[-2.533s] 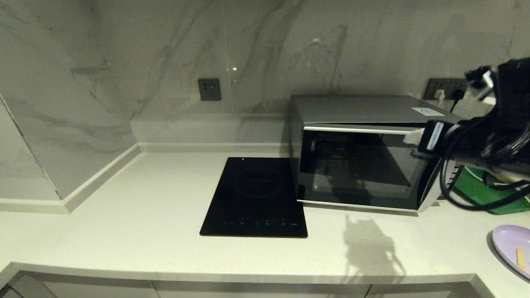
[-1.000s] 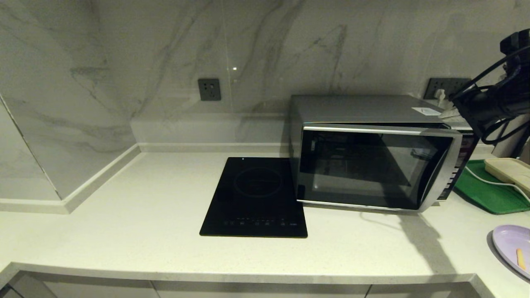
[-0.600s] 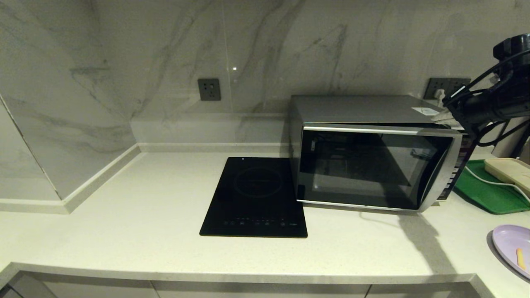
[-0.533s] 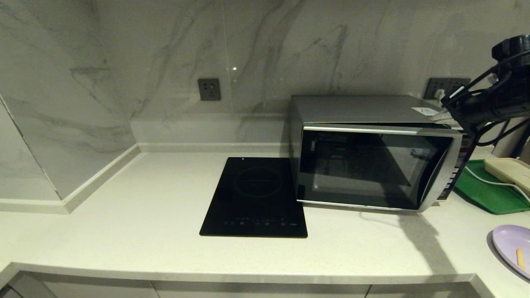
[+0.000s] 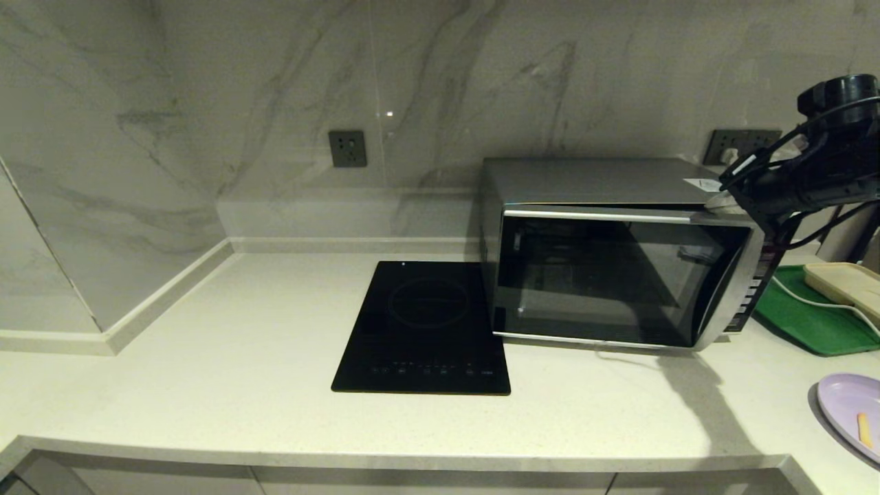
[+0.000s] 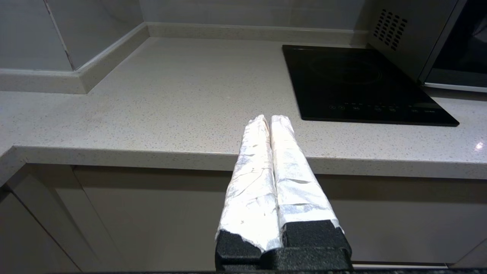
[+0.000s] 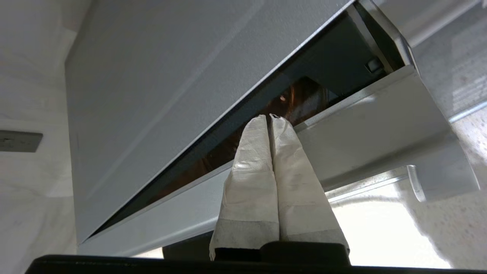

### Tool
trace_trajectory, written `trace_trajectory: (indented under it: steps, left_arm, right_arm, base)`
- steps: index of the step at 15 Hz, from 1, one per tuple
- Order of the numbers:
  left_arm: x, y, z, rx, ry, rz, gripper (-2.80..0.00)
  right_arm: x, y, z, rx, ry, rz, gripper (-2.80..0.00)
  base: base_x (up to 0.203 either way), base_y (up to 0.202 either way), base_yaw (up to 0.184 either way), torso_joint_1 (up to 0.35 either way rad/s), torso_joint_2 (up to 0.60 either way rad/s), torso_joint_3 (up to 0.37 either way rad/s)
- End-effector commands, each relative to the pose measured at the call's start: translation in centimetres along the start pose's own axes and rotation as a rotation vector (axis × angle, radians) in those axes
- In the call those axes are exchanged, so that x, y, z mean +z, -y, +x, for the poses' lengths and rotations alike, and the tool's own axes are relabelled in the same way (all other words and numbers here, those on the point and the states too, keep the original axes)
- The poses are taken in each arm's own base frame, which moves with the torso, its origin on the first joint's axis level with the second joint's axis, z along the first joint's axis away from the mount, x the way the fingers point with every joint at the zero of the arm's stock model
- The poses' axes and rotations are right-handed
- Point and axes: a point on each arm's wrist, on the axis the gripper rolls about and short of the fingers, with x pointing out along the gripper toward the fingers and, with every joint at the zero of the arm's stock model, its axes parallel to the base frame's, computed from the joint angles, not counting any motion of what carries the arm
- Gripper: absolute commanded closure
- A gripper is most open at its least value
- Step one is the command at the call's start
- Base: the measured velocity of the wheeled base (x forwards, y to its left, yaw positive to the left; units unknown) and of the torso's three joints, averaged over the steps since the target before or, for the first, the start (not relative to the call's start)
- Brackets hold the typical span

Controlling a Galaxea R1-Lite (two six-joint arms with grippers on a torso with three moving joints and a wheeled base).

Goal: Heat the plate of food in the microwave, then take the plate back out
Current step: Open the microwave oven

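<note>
The task is only at its beginning. The plate of food (image 5: 854,414) lies on the table (image 5: 240,330) at the right front edge, well apart from the microwave (image 5: 619,251), so nothing is heated yet. The microwave door (image 7: 365,125) is open only a narrow gap at its top edge, and the right wrist view shows a dark slit between door and body. I judge that the door must be swung fully open, then the plate carried in, the door closed, the heating started, and the plate taken back out; all of this is left.

The right gripper (image 7: 269,116) is at the upper right corner of the microwave, the arm reaching in from the right, its jaws pressed together with the tips at the slit, holding nothing. The left gripper (image 6: 269,118) hangs parked before the table's front edge, jaws also closed and empty
</note>
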Motion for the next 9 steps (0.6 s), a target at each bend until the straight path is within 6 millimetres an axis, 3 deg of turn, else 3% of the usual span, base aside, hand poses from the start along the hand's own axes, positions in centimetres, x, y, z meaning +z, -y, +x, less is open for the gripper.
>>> trace_trajectory:
  steps: [1, 5, 9]
  left_arm:
    - [0.0, 0.0, 0.0, 0.001, 0.000, 0.000, 0.00]
    - [0.0, 0.0, 0.0, 0.001, 0.000, 0.000, 0.00]
    - [0.0, 0.0, 0.0, 0.001, 0.000, 0.000, 0.00]
  right_arm:
    - [-0.1, 0.3, 0.4, -0.012, -0.010, 0.008, 0.00]
    - [-0.5, 0.4, -0.6, -0.019, -0.022, 0.008, 0.00]
    - [-1.2, 0.1, -5.4, 0.020, -0.031, -0.021, 0.00]
  base:
    - [0.000, 0.000, 0.000, 0.000, 0.00, 0.000]
    - [0.000, 0.000, 0.000, 0.000, 0.00, 0.000]
    - [0.000, 0.000, 0.000, 0.000, 0.00, 0.000]
